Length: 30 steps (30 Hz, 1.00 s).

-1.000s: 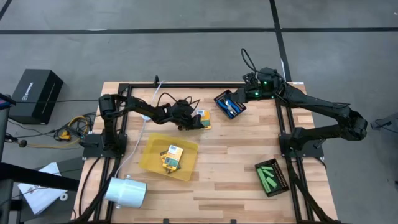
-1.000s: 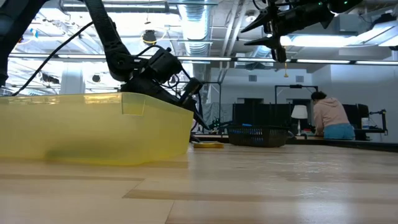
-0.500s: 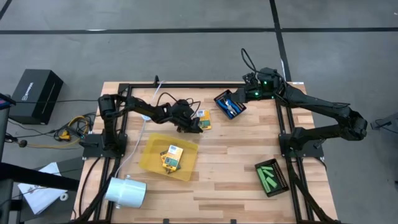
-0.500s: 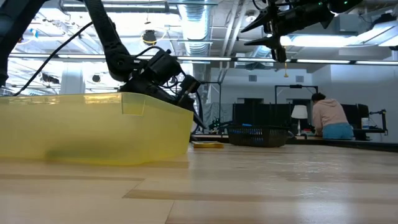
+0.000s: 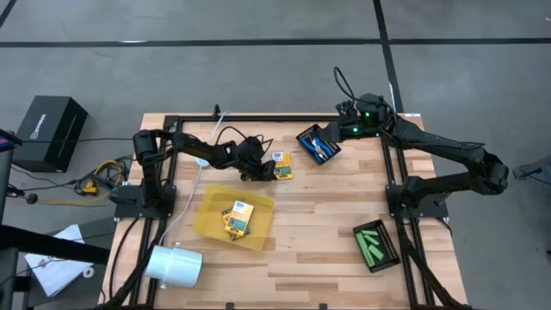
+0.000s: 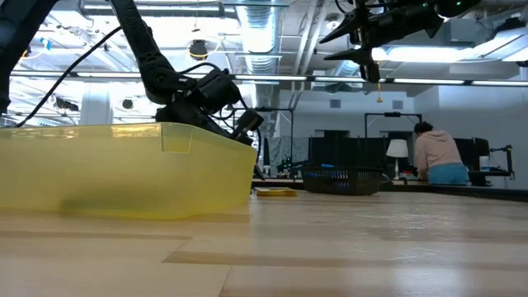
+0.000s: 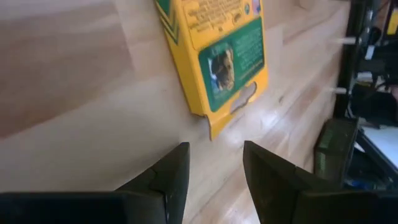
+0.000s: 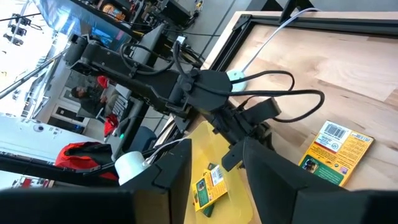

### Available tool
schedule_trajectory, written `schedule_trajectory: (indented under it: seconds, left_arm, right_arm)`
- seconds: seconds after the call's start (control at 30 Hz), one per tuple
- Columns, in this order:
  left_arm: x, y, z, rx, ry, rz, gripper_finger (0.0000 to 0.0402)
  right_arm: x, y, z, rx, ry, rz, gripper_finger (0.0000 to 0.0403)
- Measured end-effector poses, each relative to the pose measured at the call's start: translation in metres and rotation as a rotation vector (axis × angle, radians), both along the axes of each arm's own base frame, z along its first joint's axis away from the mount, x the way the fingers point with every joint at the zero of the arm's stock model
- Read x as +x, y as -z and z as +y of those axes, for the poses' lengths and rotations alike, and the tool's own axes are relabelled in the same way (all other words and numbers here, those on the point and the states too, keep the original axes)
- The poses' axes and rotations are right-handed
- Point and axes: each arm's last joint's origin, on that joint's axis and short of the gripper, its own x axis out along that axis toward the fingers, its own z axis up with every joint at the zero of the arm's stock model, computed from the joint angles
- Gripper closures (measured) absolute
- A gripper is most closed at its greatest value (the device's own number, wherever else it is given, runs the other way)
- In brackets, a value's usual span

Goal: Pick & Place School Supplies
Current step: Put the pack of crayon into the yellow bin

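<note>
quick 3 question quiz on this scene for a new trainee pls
1. True or false: the left gripper is open, holding nothing.
2. Where do the green sticks lie? A) yellow tray B) black mesh tray near the right arm's base C) bare table
3. Fill in: the crayon box just ahead of the left gripper lies flat on the ____.

Key: 1 true; 2 B; 3 table.

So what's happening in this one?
The left gripper, fingers open and empty, sits low beside a yellow-and-green crayon box lying on the table. Another crayon box already lies in the yellow tray. The right gripper, fingers apart and empty, hovers by the black mesh tray of blue scissors.
</note>
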Motion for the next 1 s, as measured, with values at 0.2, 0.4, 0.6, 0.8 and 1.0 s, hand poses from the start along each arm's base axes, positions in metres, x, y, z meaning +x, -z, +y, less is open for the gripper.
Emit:
schedule_trajectory:
  seconds: [0.2,0.4,0.6,0.8,1.0]
  left_arm:
    - [0.0,0.0,0.0,0.016,-0.041,0.018,0.0257]
    - [0.0,0.0,0.0,0.026,-0.052,0.021,0.0257]
    - [0.008,0.0,0.003,0.02,-0.048,0.021,0.0257]
    - [0.026,0.001,0.006,0.036,-0.043,0.011,0.0257]
    - [0.028,0.0,0.008,0.049,-0.058,0.011,0.0258]
  right_arm:
    - [-0.002,0.0,-0.003,0.0,0.015,0.0,0.0267]
    - [-0.002,0.0,-0.004,0.007,-0.001,-0.005,0.0268]
    - [-0.002,-0.002,-0.004,0.001,-0.002,-0.02,0.0269]
    - [-0.001,-0.006,-0.005,0.001,0.003,-0.058,0.027]
    - [-0.001,-0.005,-0.005,0.002,0.0,-0.058,0.0269]
